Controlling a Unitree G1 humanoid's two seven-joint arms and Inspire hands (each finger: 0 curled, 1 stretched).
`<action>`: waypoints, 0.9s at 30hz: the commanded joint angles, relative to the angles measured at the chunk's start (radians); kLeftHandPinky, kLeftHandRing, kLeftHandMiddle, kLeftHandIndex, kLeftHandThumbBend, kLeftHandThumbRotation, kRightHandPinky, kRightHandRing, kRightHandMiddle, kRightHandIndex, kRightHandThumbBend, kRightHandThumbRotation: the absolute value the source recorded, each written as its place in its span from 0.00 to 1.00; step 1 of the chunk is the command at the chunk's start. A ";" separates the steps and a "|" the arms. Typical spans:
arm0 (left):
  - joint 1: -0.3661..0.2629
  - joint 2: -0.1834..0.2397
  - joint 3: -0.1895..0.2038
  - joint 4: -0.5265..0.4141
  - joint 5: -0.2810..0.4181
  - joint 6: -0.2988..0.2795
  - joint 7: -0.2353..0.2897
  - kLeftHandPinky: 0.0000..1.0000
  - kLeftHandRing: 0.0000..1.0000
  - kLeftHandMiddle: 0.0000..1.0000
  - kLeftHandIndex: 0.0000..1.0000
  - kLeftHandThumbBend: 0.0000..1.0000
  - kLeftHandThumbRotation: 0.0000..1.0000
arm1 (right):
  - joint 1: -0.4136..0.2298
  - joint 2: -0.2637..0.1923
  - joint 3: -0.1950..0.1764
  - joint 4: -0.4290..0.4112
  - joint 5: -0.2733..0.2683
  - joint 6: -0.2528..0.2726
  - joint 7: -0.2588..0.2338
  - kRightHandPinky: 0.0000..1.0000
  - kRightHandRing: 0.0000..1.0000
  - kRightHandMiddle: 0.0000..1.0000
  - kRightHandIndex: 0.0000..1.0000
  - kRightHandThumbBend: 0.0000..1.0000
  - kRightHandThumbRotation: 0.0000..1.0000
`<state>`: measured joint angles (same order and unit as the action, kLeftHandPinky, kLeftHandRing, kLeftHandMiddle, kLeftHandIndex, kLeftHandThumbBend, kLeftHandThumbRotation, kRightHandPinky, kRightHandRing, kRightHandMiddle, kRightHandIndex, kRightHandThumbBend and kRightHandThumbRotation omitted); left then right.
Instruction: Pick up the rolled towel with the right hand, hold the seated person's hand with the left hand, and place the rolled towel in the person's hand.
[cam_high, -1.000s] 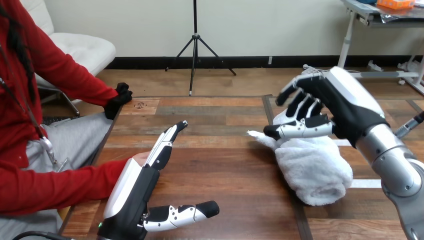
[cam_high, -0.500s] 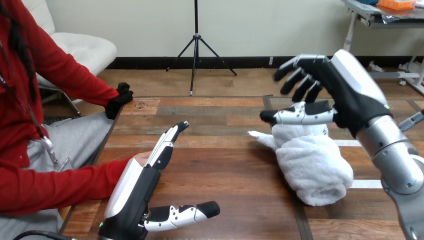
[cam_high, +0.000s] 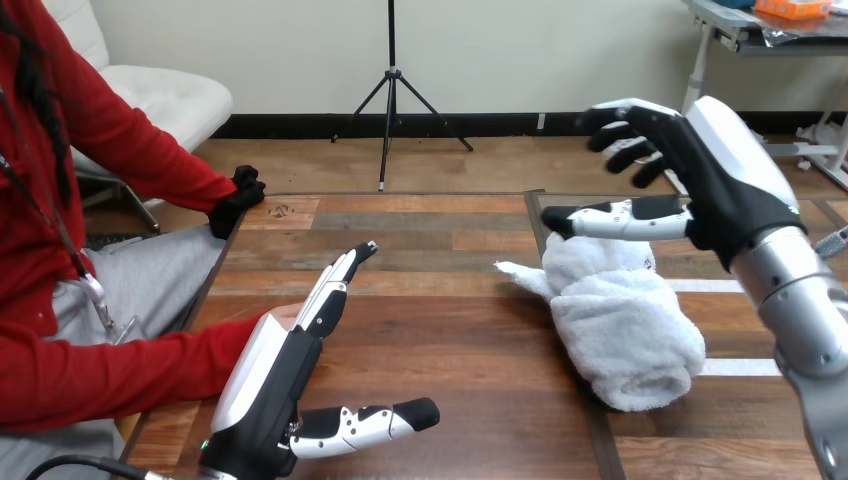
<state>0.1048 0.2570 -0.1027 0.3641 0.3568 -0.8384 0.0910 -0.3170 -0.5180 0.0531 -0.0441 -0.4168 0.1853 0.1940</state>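
**Right hand poised over the towel, towel already released**

Head view: I judge I'm on the last step, drawing away after the release. The white rolled terry towel (cam_high: 625, 320) lies on the brown wooden plank table (cam_high: 450, 330), just beneath the thumb of my right hand (cam_high: 722, 190) and below its spread, loosely bent fingers (cam_high: 625, 130) (nothing in them). The next move calls for drawing the open hand back from the roll. My left hand (cam_high: 268, 385) stands on edge, fingers straight and empty. The person's hand (cam_high: 285, 314) peeks out behind them, ungripped.

**Wooden table, one towel**

The wooden table (cam_high: 450, 330) of brown planks carries a white rolled towel (cam_high: 620, 325) on its right half (loose end toward the middle). The towel lies across a dark seam (cam_high: 534, 215) running from far edge to near edge.
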 joint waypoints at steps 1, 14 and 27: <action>-0.074 -0.011 -0.004 0.008 -0.030 -0.024 -0.005 0.95 0.99 0.98 0.97 1.00 0.58 | -0.148 -0.019 0.001 0.116 -0.015 0.053 0.019 0.78 0.88 0.91 0.93 1.00 0.57; -0.086 -0.019 -0.013 0.020 -0.049 -0.023 -0.027 0.97 1.00 0.98 0.97 1.00 0.56 | -0.311 0.009 0.065 0.472 -0.055 0.043 -0.001 0.87 0.95 0.98 0.99 1.00 0.67; -0.090 -0.032 -0.012 0.030 -0.024 -0.045 -0.006 0.97 1.00 0.98 0.98 1.00 0.57 | -0.455 0.064 0.143 0.821 -0.090 0.037 -0.043 0.83 0.95 1.00 1.00 1.00 0.77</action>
<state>0.0982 0.2455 -0.1063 0.3957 0.3392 -0.8411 0.0703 -0.5881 -0.5016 0.1588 0.5859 -0.4812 0.2400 0.2009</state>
